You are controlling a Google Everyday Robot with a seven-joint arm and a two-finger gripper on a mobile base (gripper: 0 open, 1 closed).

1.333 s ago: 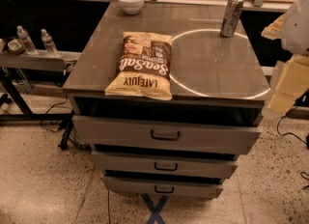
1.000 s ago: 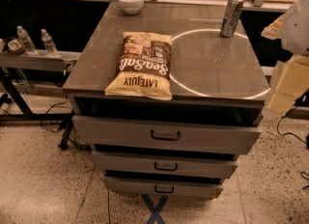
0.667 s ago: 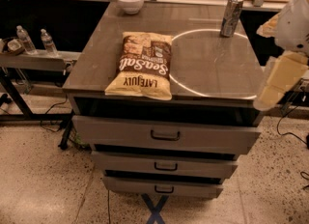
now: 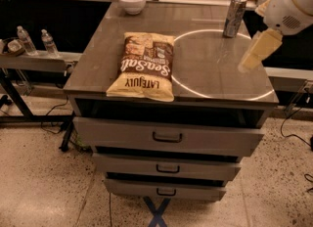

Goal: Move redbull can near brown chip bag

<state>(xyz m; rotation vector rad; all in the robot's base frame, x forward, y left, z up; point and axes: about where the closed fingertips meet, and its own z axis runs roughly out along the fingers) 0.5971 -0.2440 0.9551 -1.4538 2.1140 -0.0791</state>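
Observation:
The redbull can (image 4: 234, 17) stands upright at the far right of the grey cabinet top (image 4: 98, 50), on the edge of a bright ring of light. The brown chip bag (image 4: 144, 67) lies flat near the front, left of the middle, about a bag's length from the can. My gripper (image 4: 255, 52), pale cream under a white arm, hangs over the right edge of the top. It is in front of and to the right of the can and does not touch it.
A white bowl (image 4: 132, 1) sits at the back left of the top. Two clear water bottles (image 4: 25, 40) stand on a low shelf to the left. Several drawers (image 4: 167, 136) stick out below the top. Cables lie on the speckled floor.
My arm has swung in from the right edge of the view, up and to the left, over the right side of the cabinet top. The can and the bag have not moved.

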